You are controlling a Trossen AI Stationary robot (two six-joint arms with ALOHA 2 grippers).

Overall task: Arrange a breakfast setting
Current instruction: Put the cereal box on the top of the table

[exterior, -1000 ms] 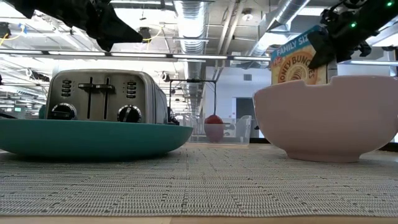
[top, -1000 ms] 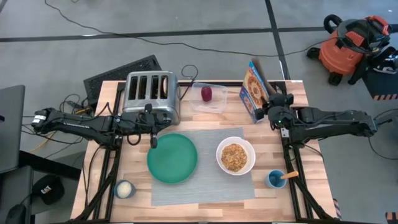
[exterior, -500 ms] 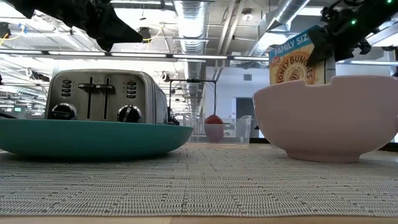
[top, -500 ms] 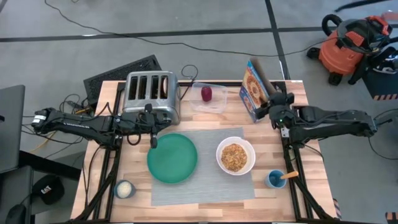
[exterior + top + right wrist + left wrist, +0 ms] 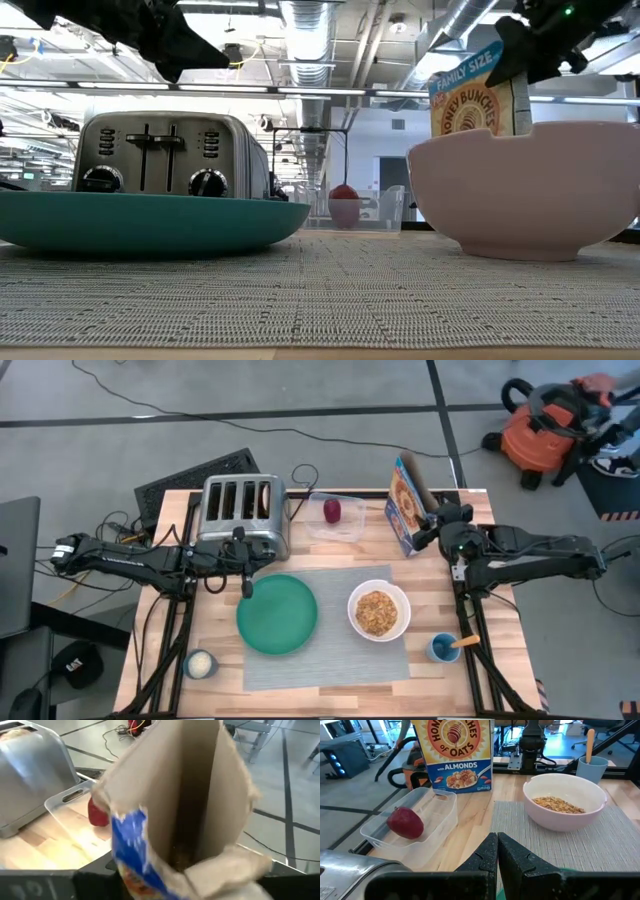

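Note:
A grey placemat [image 5: 330, 660] bears a teal plate [image 5: 277, 616] and a white bowl [image 5: 378, 612] with cereal in it. A dark-red fruit [image 5: 331, 511] lies in a clear tub. A wooden spoon [image 5: 463, 643] stands in a blue cup. Tan bread [image 5: 264, 498] sticks out of a toaster slot. My left gripper [image 5: 246, 588] hangs shut over the plate's far left rim. My right gripper [image 5: 437, 525] is open at the top of an upright cereal box [image 5: 406, 508], whose open top [image 5: 180, 795] fills the right wrist view between the two dark fingers. My right gripper stands level at the cereal box's open top [image 5: 200, 850] from the table's right side, one finger on either side of it. The box stands upright on the table. Whether the fingers touch the box, I cannot tell.
A chrome toaster [image 5: 243, 510] stands at the far left, just behind my left gripper. A small blue-grey cup [image 5: 200, 664] sits near the front left corner. Bare wood lies along the table's front edge and right of the bowl.
My right gripper has risen beside the cereal box, and more of the box's printed top now shows below it in the low view. The box stands where it stood.

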